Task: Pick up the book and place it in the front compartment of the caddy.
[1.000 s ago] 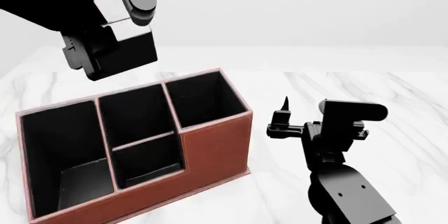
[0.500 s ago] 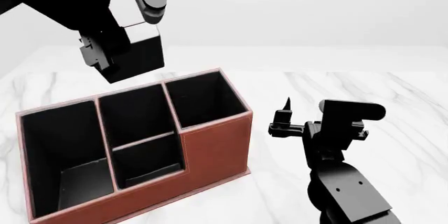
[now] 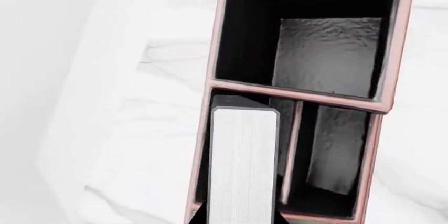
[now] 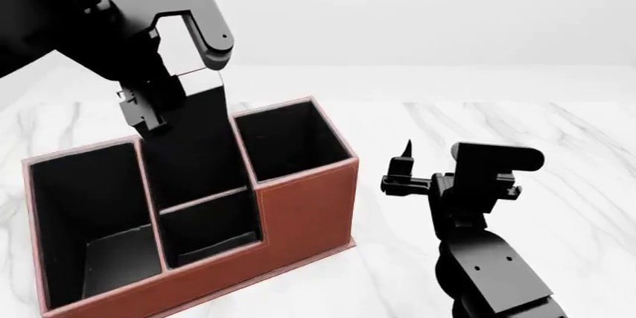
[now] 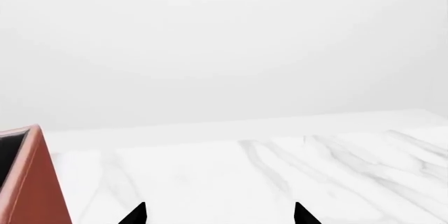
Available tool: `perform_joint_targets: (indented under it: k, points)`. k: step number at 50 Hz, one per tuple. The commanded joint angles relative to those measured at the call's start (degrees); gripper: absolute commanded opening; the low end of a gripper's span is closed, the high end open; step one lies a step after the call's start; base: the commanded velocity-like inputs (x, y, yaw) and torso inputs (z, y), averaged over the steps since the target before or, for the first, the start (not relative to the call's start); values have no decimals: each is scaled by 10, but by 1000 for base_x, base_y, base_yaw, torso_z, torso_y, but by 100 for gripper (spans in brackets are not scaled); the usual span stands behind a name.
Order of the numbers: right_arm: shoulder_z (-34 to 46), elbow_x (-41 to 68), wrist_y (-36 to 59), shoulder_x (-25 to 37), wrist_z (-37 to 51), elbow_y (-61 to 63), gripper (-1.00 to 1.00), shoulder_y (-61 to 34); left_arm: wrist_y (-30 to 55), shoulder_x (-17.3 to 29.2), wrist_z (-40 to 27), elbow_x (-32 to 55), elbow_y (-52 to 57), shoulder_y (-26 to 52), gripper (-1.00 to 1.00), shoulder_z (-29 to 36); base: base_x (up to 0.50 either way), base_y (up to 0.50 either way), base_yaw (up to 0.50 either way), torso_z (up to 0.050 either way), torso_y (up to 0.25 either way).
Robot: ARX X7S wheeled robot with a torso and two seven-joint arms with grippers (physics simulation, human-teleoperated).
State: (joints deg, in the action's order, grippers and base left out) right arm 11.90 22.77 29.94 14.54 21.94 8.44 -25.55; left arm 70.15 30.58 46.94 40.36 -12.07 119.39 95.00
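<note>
My left gripper (image 4: 179,80) is shut on the black book (image 4: 194,143) and holds it upright over the reddish-brown caddy (image 4: 303,206). The book's lower end dips into the middle rear cell, behind the low partition (image 4: 204,196) of the front cell. In the left wrist view the book's white page edges (image 3: 242,166) sit between the caddy's outer wall (image 3: 199,156) and that partition (image 3: 289,150), and the left gripper (image 3: 238,220) clamps the book at the frame's edge. My right gripper (image 4: 401,176) is open and empty beside the caddy's right end; it also shows in the right wrist view (image 5: 218,216).
The caddy stands on a white marble table (image 4: 537,132), and its large left cell (image 4: 89,206) and right rear cell (image 4: 288,139) show black insides. A corner of the caddy (image 5: 31,182) shows in the right wrist view. A pale wall lies behind the table.
My left gripper has moved right and down with the book, from above the caddy's rear wall into the middle rear cell. The right arm has barely moved.
</note>
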Motion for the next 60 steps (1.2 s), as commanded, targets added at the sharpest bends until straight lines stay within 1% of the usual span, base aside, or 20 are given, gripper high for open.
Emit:
perform_joint_targets:
  k: [1, 9, 18, 34, 45, 60]
  points:
    - [4, -1, -5, 1, 1, -7, 100, 0, -13, 1, -13, -21, -12, -11, -100, -4, 0, 0, 0, 0, 0]
    - [8, -2, -7, 0, 1, -13, 100, 0, -17, -1, -8, -31, -16, -15, -100, 12, 0, 0, 0, 1, 1]
    - [8, -1, -9, 3, 3, -13, 100, 0, -35, -3, -7, -37, -35, -37, -100, 18, 0, 0, 0, 0, 1]
    - [9, -2, -23, 3, 0, -35, 100, -1, -95, -21, -7, -49, -93, -75, -100, 9, 0, 0, 0, 0, 2]
    - [9, -1, -29, 3, -1, -48, 100, -2, -106, -26, -3, -54, -111, -99, -100, 19, 0, 0, 0, 1, 1]
    - [7, 4, -30, 6, 0, -53, 100, -5, -131, -34, -1, -54, -148, -127, -100, 13, 0, 0, 0, 0, 1]
